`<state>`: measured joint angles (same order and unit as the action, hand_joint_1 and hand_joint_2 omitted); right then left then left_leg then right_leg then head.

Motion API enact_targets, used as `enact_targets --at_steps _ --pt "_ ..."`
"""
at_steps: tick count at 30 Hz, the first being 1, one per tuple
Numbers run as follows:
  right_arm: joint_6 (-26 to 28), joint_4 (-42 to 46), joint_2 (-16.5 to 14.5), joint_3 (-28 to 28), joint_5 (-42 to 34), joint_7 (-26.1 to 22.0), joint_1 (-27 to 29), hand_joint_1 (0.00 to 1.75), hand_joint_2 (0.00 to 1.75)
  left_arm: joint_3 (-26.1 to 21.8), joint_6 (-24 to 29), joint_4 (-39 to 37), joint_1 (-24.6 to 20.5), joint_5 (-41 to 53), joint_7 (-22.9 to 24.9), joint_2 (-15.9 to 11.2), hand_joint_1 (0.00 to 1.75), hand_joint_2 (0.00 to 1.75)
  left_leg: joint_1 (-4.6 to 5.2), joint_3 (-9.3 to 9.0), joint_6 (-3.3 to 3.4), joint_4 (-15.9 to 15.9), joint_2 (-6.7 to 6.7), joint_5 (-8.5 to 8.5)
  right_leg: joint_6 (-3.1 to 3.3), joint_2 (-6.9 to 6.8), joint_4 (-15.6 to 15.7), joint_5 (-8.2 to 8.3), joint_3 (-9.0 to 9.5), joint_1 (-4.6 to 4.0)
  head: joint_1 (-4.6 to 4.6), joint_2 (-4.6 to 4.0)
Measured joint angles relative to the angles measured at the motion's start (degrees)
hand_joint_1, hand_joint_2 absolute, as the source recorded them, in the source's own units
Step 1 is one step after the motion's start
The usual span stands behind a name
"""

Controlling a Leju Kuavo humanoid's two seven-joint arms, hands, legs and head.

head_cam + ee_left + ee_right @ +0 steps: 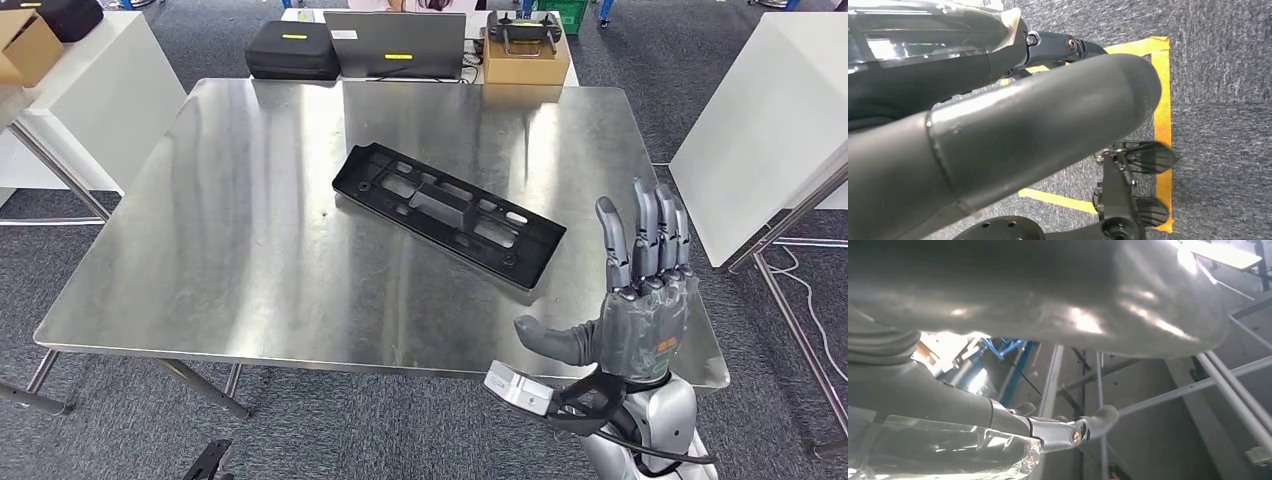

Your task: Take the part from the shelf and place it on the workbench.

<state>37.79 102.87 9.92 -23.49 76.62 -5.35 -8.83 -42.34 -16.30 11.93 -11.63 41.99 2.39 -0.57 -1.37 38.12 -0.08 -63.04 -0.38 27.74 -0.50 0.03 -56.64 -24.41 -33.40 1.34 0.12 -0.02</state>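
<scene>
Lying flat on the steel workbench (250, 250), the black plastic part (448, 213) sits a little right of the table's middle, its long axis running diagonally from the far left toward the near right. It is a long, shallow moulded panel with rectangular cut-outs and small holes along its edges. Nothing touches it.

The robot's right hand (630, 300) is raised at the near right corner of the workbench, palm toward the part, fingers (655, 235) straight and pointing up, thumb stuck out to the side. It holds nothing and stands apart from the part, just beyond the panel's near end. A silver camera block with a black cable is fixed at the wrist below it.

The left hand (1013, 135) appears in the left wrist view as a thick dark grey thumb close to the lens, over grey carpet marked with yellow tape (1160, 125). Whether that hand is open or closed cannot be told from this angle; nothing is seen in it.

At the far edge of the workbench stand a black zipped case (292, 50), a grey laptop (396, 44) and a cardboard box (526, 55) with a dark device on top. White tables (770, 120) flank the bench on both sides.
</scene>
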Motion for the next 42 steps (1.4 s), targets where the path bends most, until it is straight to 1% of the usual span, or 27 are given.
enact_targets --at_steps 2,3,4,5,8,9,13,18,19,21,22,23,24,25,26,28,29,30,31,33,34,35,36,37,38,40,42 --pt "0.2 1.1 0.6 0.1 -0.6 0.1 1.7 0.0 0.0 -0.2 -0.2 0.0 0.3 0.0 -0.3 0.0 0.0 0.0 0.0 2.64 -0.24 -7.6 0.14 4.55 0.64 -0.13 0.0 0.31 -0.47 -0.23 -0.07 0.0" --pt "0.3 1.6 0.8 0.1 -0.9 0.1 2.7 0.0 0.0 -0.2 -0.3 0.0 0.5 0.0 -0.4 0.0 0.0 0.0 0.0 3.19 -0.28 -10.0 0.16 5.66 0.83 -0.18 0.0 0.51 -0.75 -0.34 -0.06 0.0" --pt "0.3 2.1 1.0 0.2 -1.1 0.1 3.7 0.0 0.0 -0.2 -0.3 0.0 0.7 0.0 -0.4 0.0 0.0 0.0 0.0 2.71 -0.24 -10.4 0.17 5.77 0.88 -0.21 0.0 0.7 -1.02 -0.41 -0.07 0.0" --pt "0.3 2.8 1.2 0.4 -1.3 0.0 4.7 0.0 0.0 -0.2 -0.3 0.0 0.8 0.0 -0.5 0.0 0.0 0.0 0.0 0.94 -0.1 -8.4 0.18 4.9 0.84 -0.21 -0.1 0.92 -1.26 -0.45 -0.07 0.0" --pt "0.3 4.6 1.4 1.1 -1.9 -0.7 7.2 0.0 0.0 -0.2 -0.2 0.0 0.8 0.0 -0.7 -0.1 0.0 0.0 0.16 -6.88 0.54 2.8 0.14 1.78 0.22 -0.16 -0.2 1.56 -1.68 -0.71 -0.02 0.0" --pt "0.4 5.2 1.4 1.5 -2.3 -1.0 7.9 0.0 0.0 -0.2 -0.2 0.0 0.7 0.0 -0.8 -0.1 0.0 0.0 0.32 -8.17 0.74 4.8 0.11 1.42 -0.1 -0.17 -0.2 1.77 -1.72 -0.83 0.05 0.0" --pt "0.4 7.0 1.2 2.6 -3.5 -2.0 9.8 0.0 0.0 -0.3 -0.3 0.0 0.8 0.0 -1.0 -0.2 0.0 0.0 0.94 -8.19 1.86 5.7 0.11 0.32 -1.58 -0.16 0.0 2.77 -1.79 -0.97 0.22 0.0" --pt "0.4 7.4 1.2 2.9 -3.6 -2.1 10.1 0.0 0.0 -0.3 -0.3 0.0 0.8 0.0 -1.0 -0.1 0.0 0.0 0.75 -7.99 2.24 6.0 0.25 -0.25 -1.84 -0.13 -0.2 2.72 -2.08 -1.21 0.24 0.0" --pt "0.4 7.5 1.2 3.0 -3.6 -2.1 10.2 0.0 0.0 -0.3 -0.3 0.0 0.8 0.0 -1.0 -0.1 0.0 0.0 0.71 -7.83 2.42 6.1 0.32 -0.49 -1.74 -0.13 -0.9 2.0 -2.5 -1.13 0.26 0.0" --pt "0.4 8.0 0.3 4.6 -7.3 -5.2 11.6 0.0 0.0 -0.3 -0.2 0.0 0.7 -0.2 -1.1 0.0 0.0 0.0 0.72 -5.91 3.0 6.1 0.59 -2.08 -1.56 -0.11 -9.2 -3.51 -4.6 -0.79 0.48 0.0" --pt "0.4 8.1 -0.8 6.4 -11.1 -8.3 12.7 0.0 0.0 -0.4 -0.2 0.0 0.8 -0.4 -1.2 0.0 0.0 0.0 0.82 -4.66 3.16 6.1 0.63 -3.02 -1.74 -0.09 -11.8 -5.63 -4.23 -0.69 0.58 0.0" --pt "0.4 8.2 -2.4 8.7 -15.9 -12.3 13.8 0.0 0.0 -0.5 -0.2 0.0 0.9 -0.6 -1.6 0.1 0.0 0.0 0.85 -3.44 3.17 6.0 0.68 -3.95 -2.01 -0.1 -12.5 -6.91 -2.62 -0.63 0.66 0.0" --pt "0.4 7.8 -4.7 11.6 -21.2 -16.9 14.6 0.0 0.0 -0.6 -0.1 0.1 0.8 -0.8 -2.4 0.6 0.0 0.0 0.88 -2.83 2.96 6.0 0.65 -4.55 -2.26 -0.12 -8.0 -6.14 1.01 -0.68 0.65 0.0" --pt "0.4 7.0 -6.8 14.5 -25.3 -20.6 14.8 0.0 0.0 -0.5 0.0 0.5 0.7 -1.2 -3.1 1.4 0.0 0.0 0.95 -2.5 2.7 6.0 0.6 -5.0 -2.13 -0.15 -3.6 -5.58 3.97 -0.92 0.57 0.0" --pt "0.4 5.6 -9.1 17.6 -29.0 -24.3 14.8 0.0 0.0 -0.2 0.5 1.7 0.4 -2.1 -3.2 3.1 0.0 0.0 1.04 -2.3 2.42 6.1 0.52 -5.51 -1.86 -0.2 -0.3 -5.23 5.8 -1.13 0.46 0.0" --pt "0.4 1.7 -13.1 23.5 -34.1 -30.5 14.1 0.0 0.0 2.2 2.0 6.4 -0.6 -6.1 -0.2 7.9 0.0 0.0 1.17 -2.01 1.82 6.4 0.19 -6.54 -1.28 -0.28 1.8 -4.88 6.47 -1.49 0.3 0.0" --pt "0.4 -0.1 -14.7 25.8 -35.2 -32.3 13.8 0.0 0.0 3.9 2.7 9.1 -0.9 -8.4 2.2 10.3 0.0 0.0 1.18 -1.91 1.51 6.5 0.03 -6.95 -0.89 -0.38 2.0 -4.38 6.04 -1.16 0.33 0.0" --pt "0.4 -1.6 -16.1 27.7 -35.7 -33.2 13.5 0.0 0.0 6.0 3.1 11.6 -1.1 -11.0 4.2 12.2 0.0 0.0 1.13 -1.59 1.24 6.2 -0.04 -6.54 -0.4 -0.5 2.2 -3.85 5.88 -0.78 0.37 0.0" --pt "0.4 -2.7 -17.4 29.1 -35.7 -33.4 13.3 0.0 0.0 8.2 3.4 13.8 -1.0 -13.5 5.6 13.6 0.0 0.0 1.02 -1.06 1.01 5.1 -0.01 -5.06 0.26 -0.57 2.5 -3.15 5.62 -0.43 0.34 0.0" --pt "0.4 -4.1 -19.3 31.0 -35.5 -32.9 13.2 0.0 0.0 12.5 4.0 17.2 -0.5 -18.5 6.9 14.9 0.0 0.0 0.77 0.83 0.62 -0.7 0.09 0.44 1.1 -0.49 2.6 -1.74 4.7 -0.04 0.28 0.0" --pt "0.4 -4.5 -19.9 31.6 -35.4 -32.6 13.3 0.0 0.0 14.5 4.3 18.5 -0.2 -20.4 6.9 15.1 0.0 0.0 0.68 1.93 0.37 -4.7 0.1 3.15 1.24 -0.38 2.5 -1.14 4.0 -0.08 0.24 0.0" --pt "0.4 -5.0 -20.4 32.1 -35.3 -32.4 13.4 0.0 0.0 16.3 4.6 19.6 0.0 -21.7 6.9 15.1 0.0 0.0 0.63 2.66 0.09 -8.2 0.1 4.77 1.12 -0.33 2.3 -0.61 3.22 -0.1 0.22 0.0" --pt "0.4 -5.4 -20.8 32.6 -35.2 -32.3 13.5 0.0 0.0 17.8 4.8 20.5 0.3 -22.4 6.8 15.1 0.0 0.0 0.53 2.64 -0.16 -10.1 0.13 5.15 0.91 -0.34 2.1 -0.18 2.43 -0.07 0.21 0.0" --pt "0.4 -5.7 -21.2 33.0 -35.2 -32.2 13.5 0.0 0.0 19.1 4.9 21.3 0.5 -22.7 6.8 15.1 0.0 0.0 0.36 1.6 -0.37 -9.9 0.17 4.45 0.64 -0.37 1.8 0.16 1.69 0.01 0.21 0.0" --pt "0.4 -6.0 -21.5 33.4 -35.2 -32.2 13.5 0.0 0.0 20.2 5.0 22.0 0.7 -22.9 6.8 15.2 0.0 0.0 0.14 -0.61 -0.55 -7.4 0.2 3.04 0.35 -0.41 1.4 0.41 0.98 0.14 0.21 0.0" --pt "0.4 -6.4 -21.9 33.9 -35.2 -32.1 13.5 0.0 0.0 21.9 4.9 23.1 0.9 -23.1 6.7 15.4 0.0 0.0 -0.2 -6.13 -0.91 0.6 0.07 1.47 -0.26 -0.51 0.4 0.79 -0.34 0.17 0.17 0.0" --pt "0.4 -6.6 -22.3 34.4 -35.4 -31.8 13.3 0.0 0.0 23.1 5.2 23.9 1.2 -23.6 6.3 15.6 0.0 0.0 -0.06 -8.57 -0.48 4.8 -0.24 1.38 -1.06 -0.53 -0.3 1.33 -1.17 -0.08 0.22 0.0"
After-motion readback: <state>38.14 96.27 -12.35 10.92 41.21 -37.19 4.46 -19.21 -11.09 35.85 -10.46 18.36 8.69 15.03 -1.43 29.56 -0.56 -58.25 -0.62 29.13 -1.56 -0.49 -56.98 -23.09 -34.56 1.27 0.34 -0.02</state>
